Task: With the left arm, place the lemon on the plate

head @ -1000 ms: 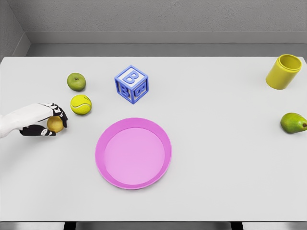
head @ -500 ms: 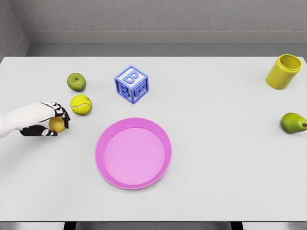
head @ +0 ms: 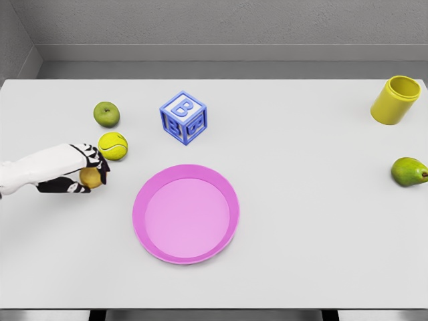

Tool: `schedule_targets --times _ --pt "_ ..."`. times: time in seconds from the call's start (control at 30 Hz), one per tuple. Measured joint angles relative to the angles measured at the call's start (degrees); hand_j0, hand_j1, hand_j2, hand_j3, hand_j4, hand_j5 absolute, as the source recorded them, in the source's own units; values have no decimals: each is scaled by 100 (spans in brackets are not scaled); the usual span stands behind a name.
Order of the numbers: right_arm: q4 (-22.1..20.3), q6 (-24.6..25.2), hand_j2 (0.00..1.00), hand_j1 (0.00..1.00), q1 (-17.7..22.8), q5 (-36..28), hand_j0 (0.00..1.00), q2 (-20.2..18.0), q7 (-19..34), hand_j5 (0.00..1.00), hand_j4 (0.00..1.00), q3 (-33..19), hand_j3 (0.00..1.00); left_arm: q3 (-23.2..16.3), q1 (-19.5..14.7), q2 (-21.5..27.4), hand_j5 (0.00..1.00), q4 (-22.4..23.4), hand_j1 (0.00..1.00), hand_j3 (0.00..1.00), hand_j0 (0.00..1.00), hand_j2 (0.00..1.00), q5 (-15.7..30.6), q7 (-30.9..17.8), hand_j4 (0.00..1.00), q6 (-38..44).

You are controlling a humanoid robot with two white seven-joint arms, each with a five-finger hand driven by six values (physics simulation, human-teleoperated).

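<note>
The left robot hand (head: 79, 175) is clamped on the lemon (head: 90, 177), so the grasp is done, but the carry to the pink plate (head: 142, 221) remains.

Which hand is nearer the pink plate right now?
Left. The left hand, shut on the lemon, sits just left of the pink plate. The right hand is not in view.
</note>
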Motion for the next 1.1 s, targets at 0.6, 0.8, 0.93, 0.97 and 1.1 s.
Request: schedule_targets --times 0.6,0.8,0.93,0.97,1.1 --pt "0 0 100 100 0 0 100 0 0 100 100 0 100 33 0 -42 44 -324 44 44 44 44 8 3 44 -363" --pt "0 0 100 100 0 0 100 0 0 100 100 0 100 63 9 -65 43 -441 43 43 43 43 6 3 43 -444" --pt "0 0 100 100 0 0 100 0 0 100 100 0 100 70 9 -77 43 -505 43 43 43 43 4 2 43 -614" --pt "0 0 100 100 0 0 100 0 0 100 100 0 100 73 9 -78 43 -529 43 43 43 43 4 2 43 -642" --pt "0 0 100 100 0 0 100 0 0 100 100 0 100 95 18 -86 43 -579 43 43 43 43 6 2 43 -705"
